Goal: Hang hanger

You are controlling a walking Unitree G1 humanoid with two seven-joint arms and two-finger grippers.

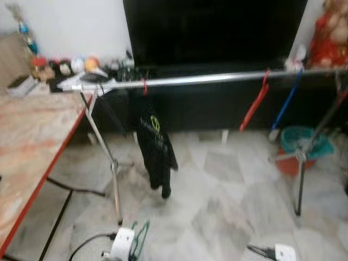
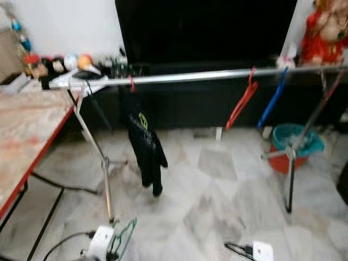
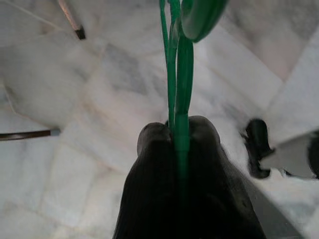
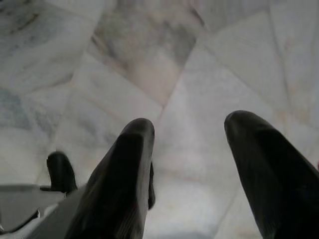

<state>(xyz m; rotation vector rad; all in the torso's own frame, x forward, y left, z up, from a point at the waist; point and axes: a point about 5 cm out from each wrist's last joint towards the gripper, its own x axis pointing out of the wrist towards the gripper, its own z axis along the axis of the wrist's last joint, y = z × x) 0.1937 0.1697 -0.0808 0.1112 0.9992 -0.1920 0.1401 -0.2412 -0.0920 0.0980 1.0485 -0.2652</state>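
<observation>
Pinching green hanger between pressed fingertips, left tool low; right tool spread.

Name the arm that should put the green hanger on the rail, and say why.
Left. The left gripper is already shut on the green hanger, low above the floor. The right gripper is open and empty. The rail lies ahead.
</observation>
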